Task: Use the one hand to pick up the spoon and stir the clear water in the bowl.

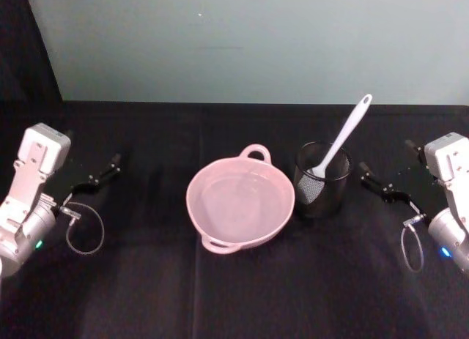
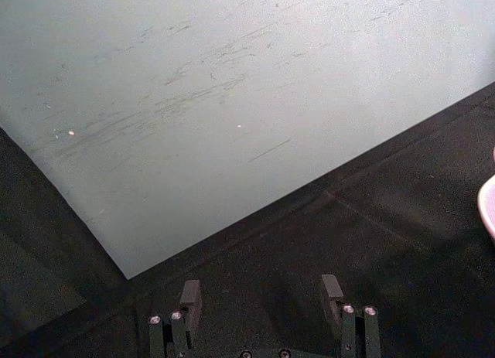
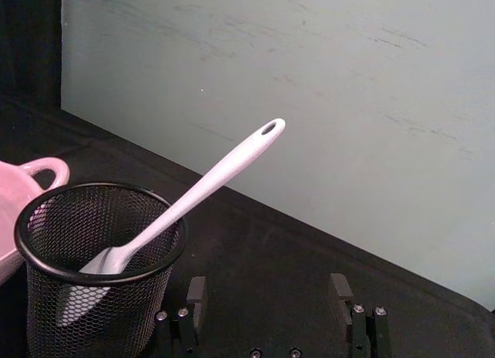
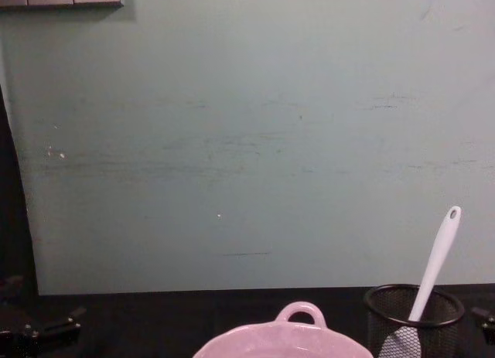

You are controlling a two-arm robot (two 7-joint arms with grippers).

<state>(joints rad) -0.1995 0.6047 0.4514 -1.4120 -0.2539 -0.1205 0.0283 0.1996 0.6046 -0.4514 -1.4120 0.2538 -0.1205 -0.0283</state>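
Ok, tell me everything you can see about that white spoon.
The spoon is white and looks plastic: a long slim handle with an oval hole at its tip and a flat, broad head. It stands head-down in the black mesh cup, handle leaning up toward the robot's right across the cup's rim. Nothing else touches it.

The white long-handled spoon (image 1: pixel 339 143) stands tilted in the black mesh cup (image 1: pixel 330 189), flat head down, holed handle tip leaning up to the right. The glossy pale pink bowl (image 1: pixel 207 179), with 2 loop handles, sits upright just left of the cup. The left gripper (image 2: pixel 261 288) and right gripper (image 3: pixel 267 288) rest at the sides, fingers apart.
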